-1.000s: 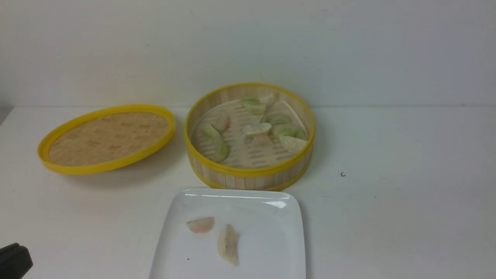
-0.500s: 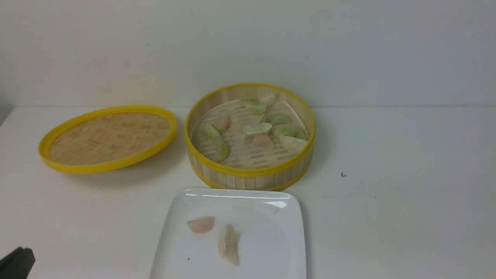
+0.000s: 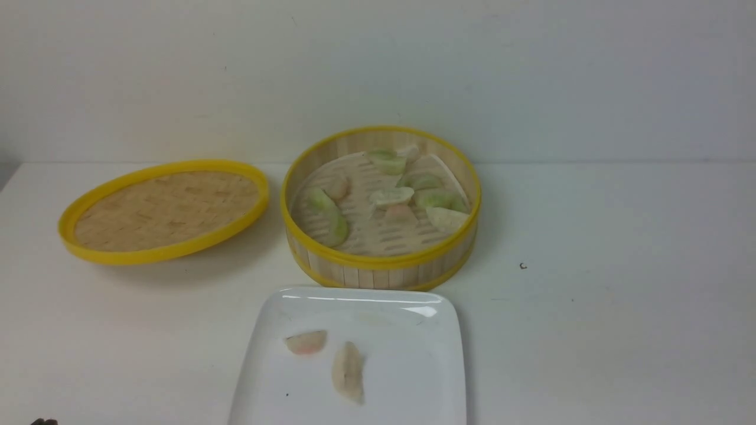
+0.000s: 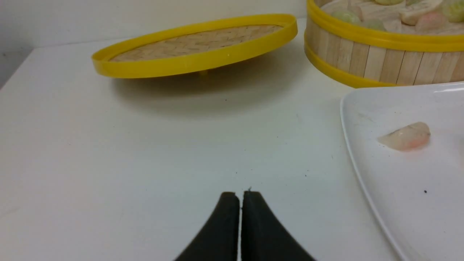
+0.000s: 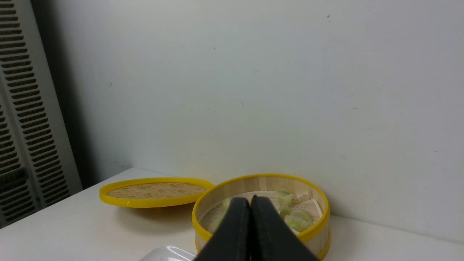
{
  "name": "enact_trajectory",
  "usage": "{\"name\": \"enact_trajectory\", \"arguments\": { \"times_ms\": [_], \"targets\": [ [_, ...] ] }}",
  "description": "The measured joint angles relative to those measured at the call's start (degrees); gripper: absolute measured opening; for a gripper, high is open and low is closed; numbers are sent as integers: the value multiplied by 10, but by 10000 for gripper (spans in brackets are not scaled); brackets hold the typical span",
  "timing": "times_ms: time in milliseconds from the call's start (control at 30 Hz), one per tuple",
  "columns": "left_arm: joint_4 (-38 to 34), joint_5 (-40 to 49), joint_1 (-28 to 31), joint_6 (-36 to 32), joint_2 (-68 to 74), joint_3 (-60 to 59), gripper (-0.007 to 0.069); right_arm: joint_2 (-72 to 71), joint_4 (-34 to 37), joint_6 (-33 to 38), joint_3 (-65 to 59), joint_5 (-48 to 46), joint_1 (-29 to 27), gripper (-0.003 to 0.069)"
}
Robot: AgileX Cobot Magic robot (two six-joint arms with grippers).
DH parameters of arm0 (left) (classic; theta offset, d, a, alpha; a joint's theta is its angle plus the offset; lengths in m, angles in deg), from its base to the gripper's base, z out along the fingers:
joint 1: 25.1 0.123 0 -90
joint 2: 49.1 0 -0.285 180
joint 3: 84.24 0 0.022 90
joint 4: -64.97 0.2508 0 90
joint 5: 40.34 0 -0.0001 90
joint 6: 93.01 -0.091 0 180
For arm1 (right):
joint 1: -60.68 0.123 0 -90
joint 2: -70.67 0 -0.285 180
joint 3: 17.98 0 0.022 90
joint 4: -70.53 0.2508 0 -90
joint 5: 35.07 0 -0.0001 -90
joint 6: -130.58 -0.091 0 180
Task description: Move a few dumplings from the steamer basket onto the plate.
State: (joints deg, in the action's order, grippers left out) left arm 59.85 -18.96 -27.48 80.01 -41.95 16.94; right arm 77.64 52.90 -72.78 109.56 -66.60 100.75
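Note:
The steamer basket (image 3: 378,262) stands at the table's middle back and holds several green, cream and pink dumplings (image 3: 391,196). The white plate (image 3: 413,366) lies just in front of it with a pink dumpling (image 3: 306,342) and a cream dumpling (image 3: 347,372) on it. My left gripper (image 4: 240,194) is shut and empty, low over the bare table left of the plate (image 4: 398,181). Only a dark sliver of it (image 3: 44,421) shows in the front view's bottom left corner. My right gripper (image 5: 250,198) is shut and empty, held back and facing the basket (image 5: 315,232).
The shallow yellow-rimmed woven lid (image 3: 162,209) lies tilted to the left of the basket. A wall runs close behind the table. A grey louvred panel (image 5: 21,108) stands past the table's left end. A small dark speck (image 3: 522,266) lies on the table right of the basket.
My left gripper has sunk lower at the bottom left corner of the front view and has nearly left it. The dumplings, basket, plate and lid have not moved.

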Motion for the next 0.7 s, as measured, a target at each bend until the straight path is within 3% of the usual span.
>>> {"name": "enact_trajectory", "arguments": {
  "times_ms": [567,700],
  "targets": [
    [0,2,0,0,0,0,-6,0,1,1,0,0,0,-14],
    [0,2,0,0,0,0,-6,0,57,50,0,0,0,-14]
  ]
}}
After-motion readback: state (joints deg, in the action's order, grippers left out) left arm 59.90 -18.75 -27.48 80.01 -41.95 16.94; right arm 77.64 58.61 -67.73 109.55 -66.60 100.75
